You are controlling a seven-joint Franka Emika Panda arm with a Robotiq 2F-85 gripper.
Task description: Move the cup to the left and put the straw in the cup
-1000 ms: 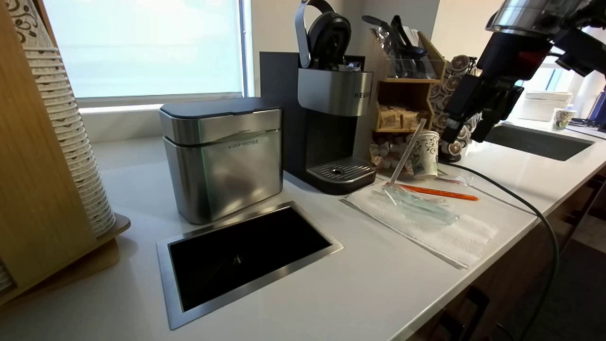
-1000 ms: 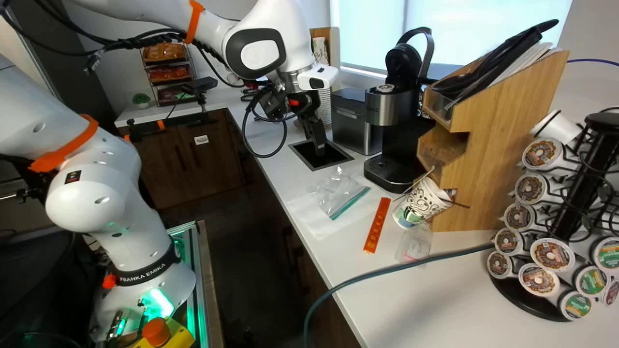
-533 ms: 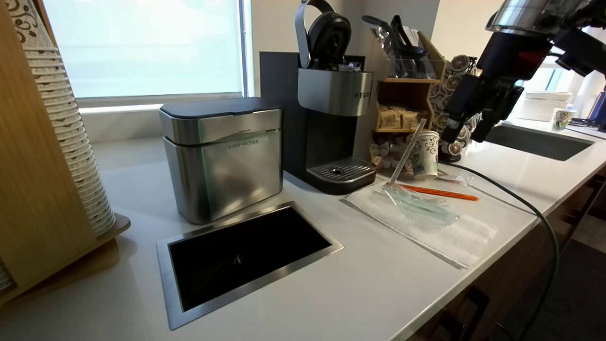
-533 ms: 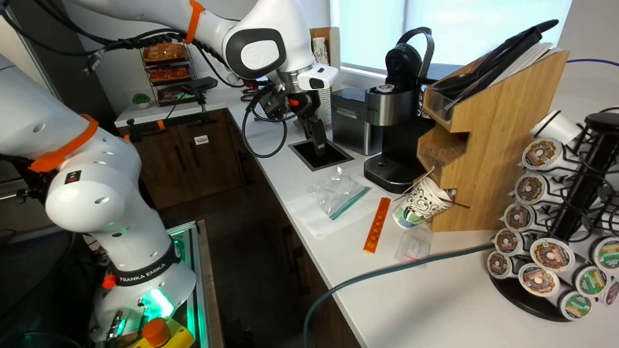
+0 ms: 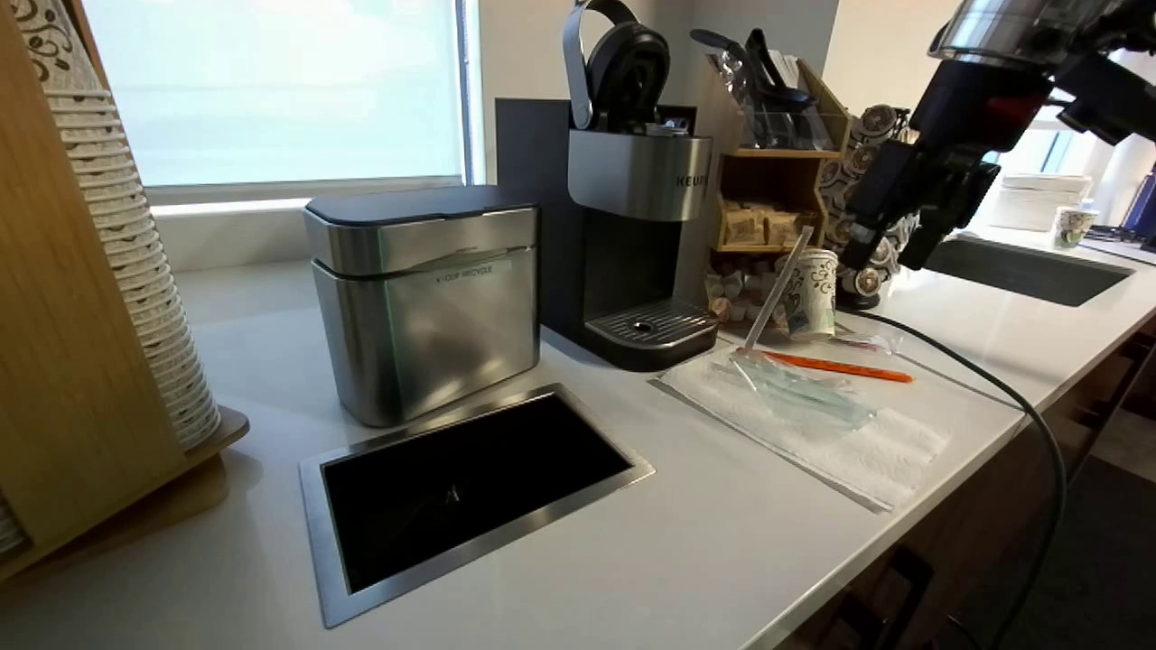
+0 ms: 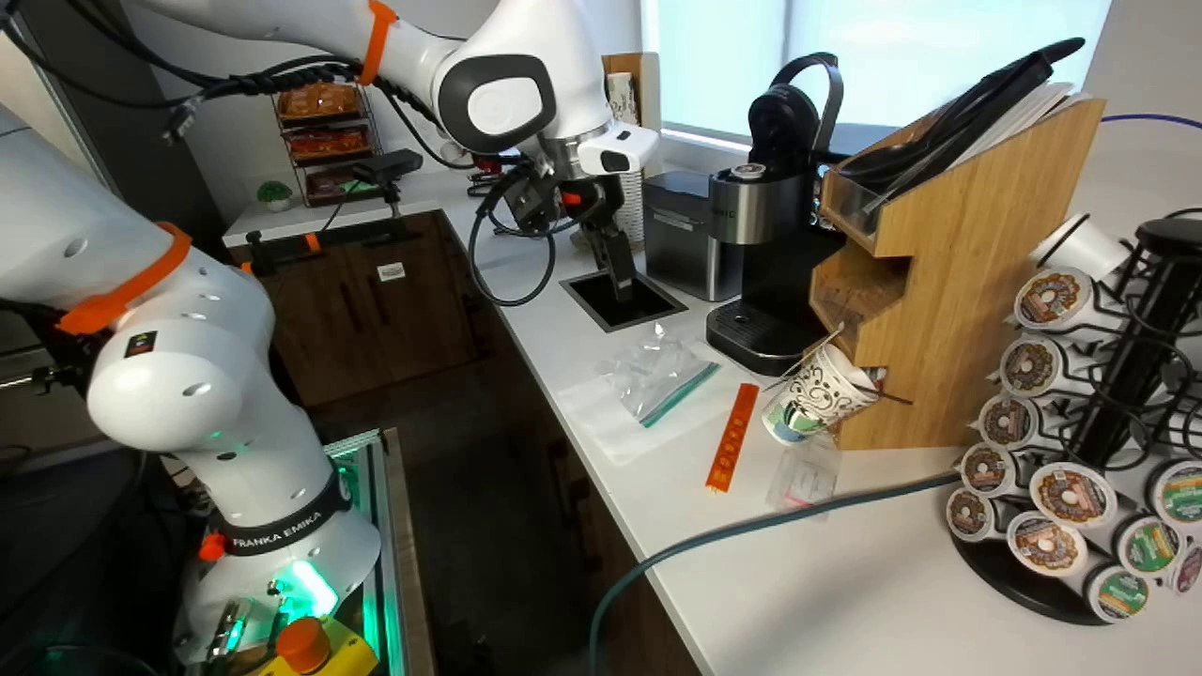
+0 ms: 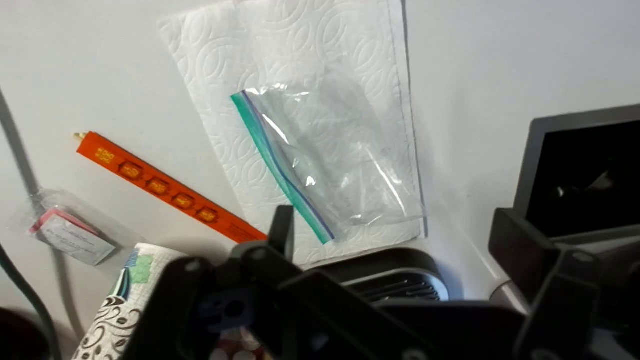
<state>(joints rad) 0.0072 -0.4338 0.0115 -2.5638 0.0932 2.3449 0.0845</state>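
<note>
In an exterior view, cord (image 6: 732,533) across the counter (image 6: 845,601), packet (image 6: 803,479), orange strip (image 6: 732,437), cup (image 6: 815,401) just beside the rack (image 6: 995,272), straw (image 5: 778,289) slanting near the cup, clear bag (image 6: 648,380) on a towel (image 6: 601,427), raised tool (image 7: 400,227), jaws spread wide in the wrist view, coffee maker (image 6: 747,211), metal canister (image 6: 669,246)

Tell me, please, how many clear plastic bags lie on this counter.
2: a teal-sealed zip-top bag on the paper towel, and a smaller bag beside the patterned paper cup; others may be hidden.
</note>
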